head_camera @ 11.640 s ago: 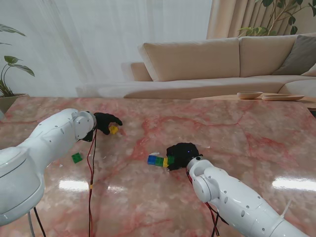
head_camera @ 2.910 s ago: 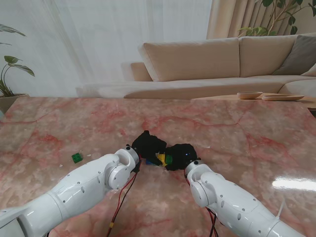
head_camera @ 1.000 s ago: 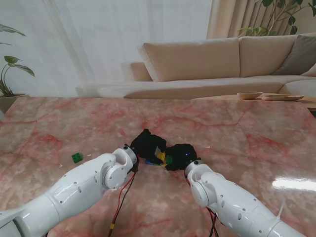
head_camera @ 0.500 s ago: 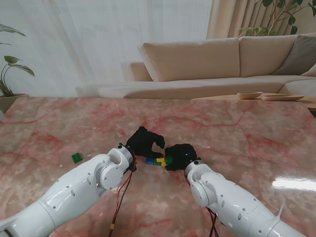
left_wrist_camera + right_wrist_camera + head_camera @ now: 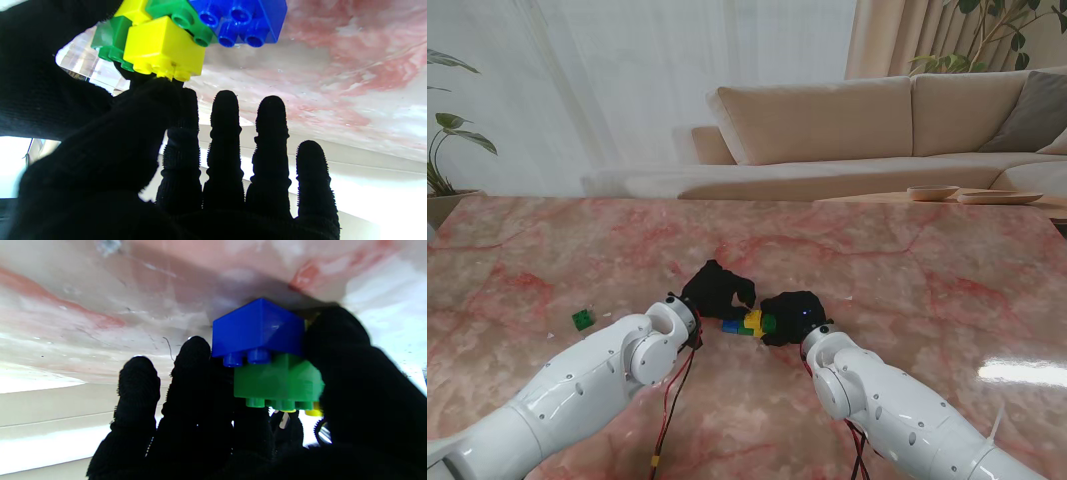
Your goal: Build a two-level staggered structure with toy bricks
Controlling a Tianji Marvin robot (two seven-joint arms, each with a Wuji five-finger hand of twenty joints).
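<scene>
A short row of bricks sits on the marble table (image 5: 907, 270) near the middle, with a blue brick (image 5: 731, 326) at its left end and a green brick (image 5: 768, 323) at its right end. A yellow brick (image 5: 753, 319) sits on top, straddling the bricks below. In the left wrist view the yellow brick (image 5: 163, 50) rests on a green and a yellow one, beside an upper green brick. My left hand (image 5: 717, 290) hovers just behind the row, shut; its thumb (image 5: 146, 100) is at the yellow brick's studs. My right hand (image 5: 795, 315) is shut on the row's green brick (image 5: 277, 380) at the right end, stacked on another blue one.
A loose green brick (image 5: 583, 319) lies on the table to the left, well away from both hands. A beige sofa (image 5: 877, 120) stands beyond the far edge, and a plant (image 5: 442, 150) is at the far left corner.
My left hand carried the yellow brick from the left to the row, and is now shut. The yellow brick now shows on top. The right hand stayed put.
</scene>
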